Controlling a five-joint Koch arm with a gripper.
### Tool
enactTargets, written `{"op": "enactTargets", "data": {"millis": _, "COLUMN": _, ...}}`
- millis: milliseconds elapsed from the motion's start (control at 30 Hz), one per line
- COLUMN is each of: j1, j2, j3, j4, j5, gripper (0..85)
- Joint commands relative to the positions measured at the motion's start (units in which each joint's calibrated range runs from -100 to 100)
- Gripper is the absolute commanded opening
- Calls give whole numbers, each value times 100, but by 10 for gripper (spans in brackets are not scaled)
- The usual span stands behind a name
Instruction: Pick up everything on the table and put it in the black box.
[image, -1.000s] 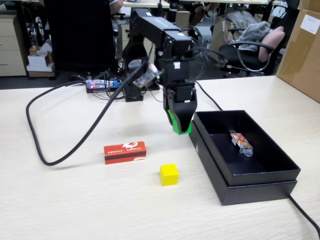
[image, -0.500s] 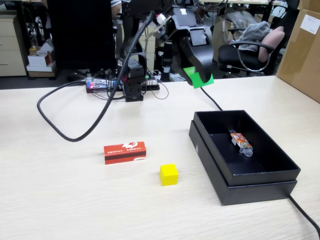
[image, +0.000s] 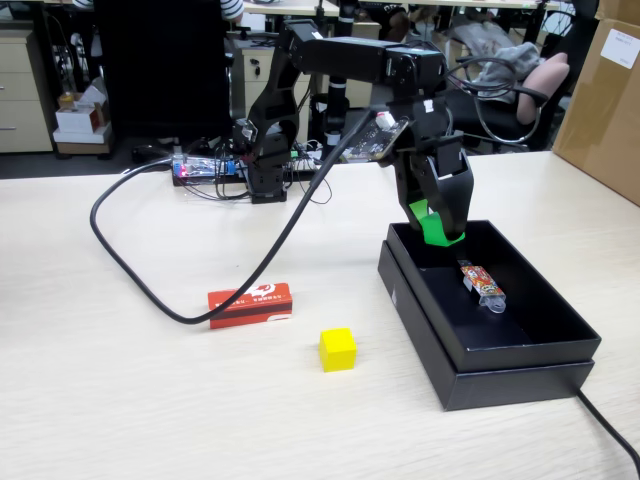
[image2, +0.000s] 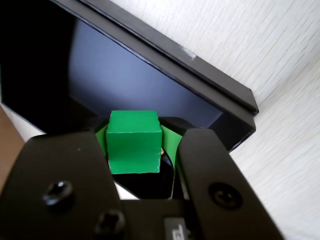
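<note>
The gripper (image: 440, 232) is clamping the green cube (image2: 134, 141) above the black box (image: 560, 348), mid-right; pale wood-grain table (image: 120, 400) is filling the foreground, office chairs (image: 500, 90) lining the top.

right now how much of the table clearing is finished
Only the wrapped packet is in the black box so far. In hand: the pincer grips the green cube above the box's far end. Left: the yellow cube and red carton sit on the table.
</note>
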Motion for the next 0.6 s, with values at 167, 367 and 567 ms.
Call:
{"op": "enactTargets", "data": {"millis": 167, "j1": -5, "j2": 160, "j3": 164, "j4": 21, "j5": -15, "gripper": 32}}
{"op": "enactTargets", "data": {"millis": 367, "j1": -103, "j2": 298, "j3": -45, "j4": 21, "j5": -68, "gripper": 158}}
{"op": "enactTargets", "data": {"millis": 567, "j1": -137, "j2": 275, "j3": -145, "j4": 21, "j5": -107, "gripper": 266}}
